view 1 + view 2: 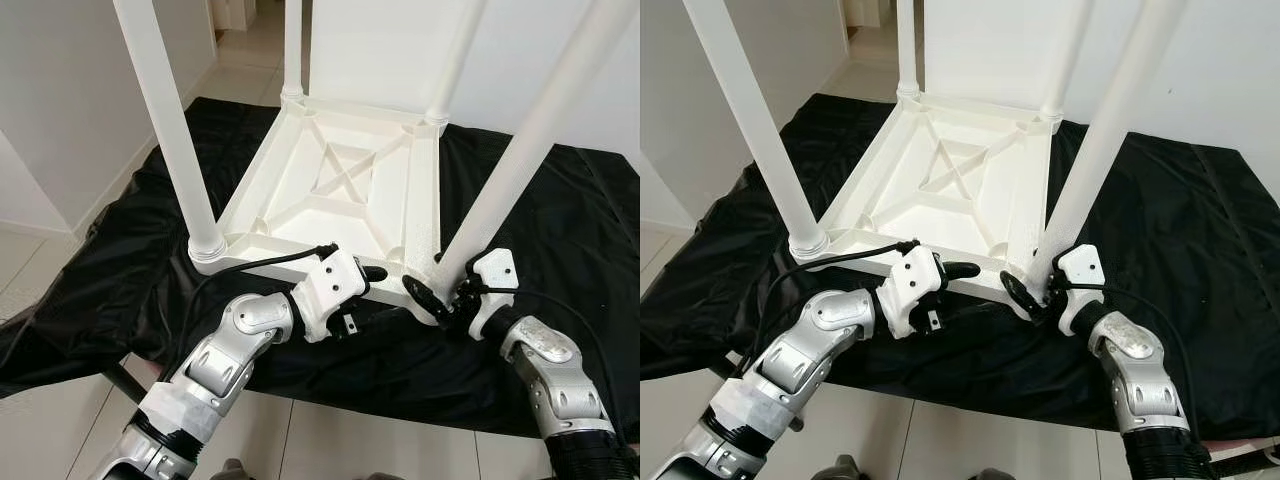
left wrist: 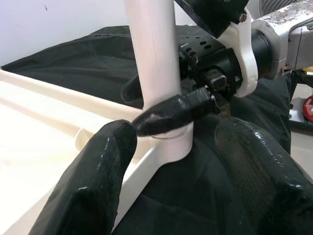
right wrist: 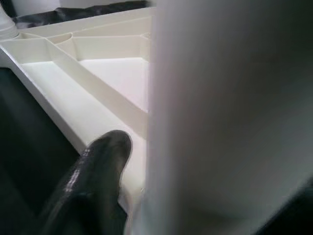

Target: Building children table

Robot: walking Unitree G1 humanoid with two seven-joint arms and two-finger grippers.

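The white children's table [image 1: 345, 185] lies upside down on a black cloth [image 1: 110, 270], with its legs pointing up. My right gripper [image 1: 437, 298] is shut on the base of the near right leg [image 1: 520, 160]. In the left wrist view, one of its black fingers [image 2: 168, 113] presses across that leg. The right wrist view has the leg [image 3: 230, 117] close up beside one finger [image 3: 98, 176]. My left gripper [image 1: 366, 284] is open at the table's front edge [image 1: 300, 255], just left of that leg. Its fingers [image 2: 93, 181] are spread wide, holding nothing.
The near left leg [image 1: 170, 120] rises close above my left arm. The cloth ends at a front edge [image 1: 330, 405] with tiled floor [image 1: 60, 420] below. White walls [image 1: 60, 90] stand on the left and behind. A red object [image 2: 308, 108] lies past the cloth.
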